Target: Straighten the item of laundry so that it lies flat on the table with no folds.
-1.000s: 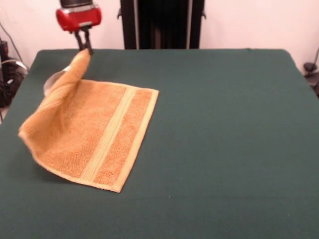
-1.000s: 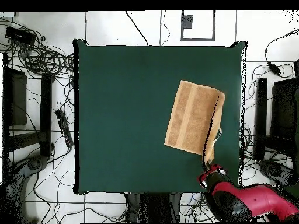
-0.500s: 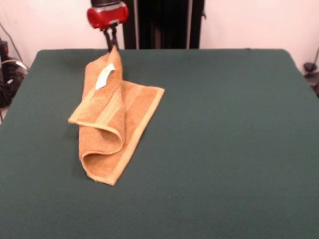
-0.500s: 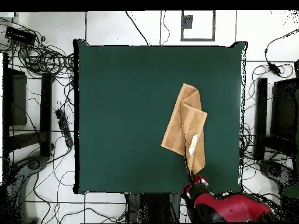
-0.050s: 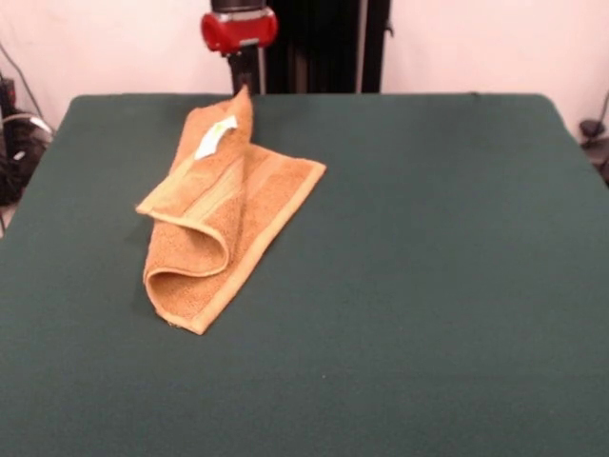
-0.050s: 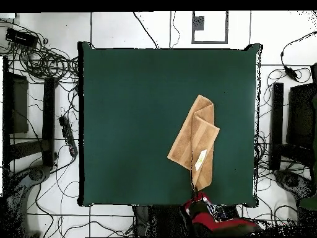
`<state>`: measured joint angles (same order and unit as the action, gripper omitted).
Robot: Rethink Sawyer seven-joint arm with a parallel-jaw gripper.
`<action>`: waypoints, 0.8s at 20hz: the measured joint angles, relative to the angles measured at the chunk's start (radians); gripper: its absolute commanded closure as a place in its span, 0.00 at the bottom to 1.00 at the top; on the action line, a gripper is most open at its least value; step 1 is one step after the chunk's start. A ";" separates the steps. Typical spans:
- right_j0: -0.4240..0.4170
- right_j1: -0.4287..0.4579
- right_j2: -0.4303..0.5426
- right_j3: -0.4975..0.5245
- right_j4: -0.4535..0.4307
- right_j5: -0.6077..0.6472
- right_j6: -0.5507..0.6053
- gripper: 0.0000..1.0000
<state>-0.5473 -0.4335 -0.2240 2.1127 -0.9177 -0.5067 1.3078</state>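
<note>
The item of laundry [image 5: 249,195] is an orange-tan towel lying folded over itself lengthwise on the green table [image 5: 428,267], left of centre. Its near end curls into a rolled fold. A small white label [image 5: 217,136] faces up on the upper layer. The far corner rises to a point at the table's back edge, where my gripper [image 5: 244,84] is shut on it. In the overhead view the towel [image 6: 195,136] lies right of centre, with the label [image 6: 201,160] near the gripper [image 6: 194,191] at the table's [image 6: 136,111] bottom edge.
A black pedestal column [image 5: 314,43] stands behind the table's far edge. Tangled cables [image 6: 43,62] and a power strip [image 6: 67,133] lie on the floor to the left in the overhead view. Dark equipment [image 6: 300,124] stands on the right.
My gripper carried the towel's held corner across from the table's side toward the middle of the back edge. The raised flap folded over the rest, and the towel now lies doubled.
</note>
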 measured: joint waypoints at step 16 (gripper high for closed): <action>-0.049 0.121 -0.176 -0.151 -0.072 -0.133 0.000 1.00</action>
<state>-0.5960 -0.3121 -0.3997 1.9618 -0.9897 -0.6400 1.3078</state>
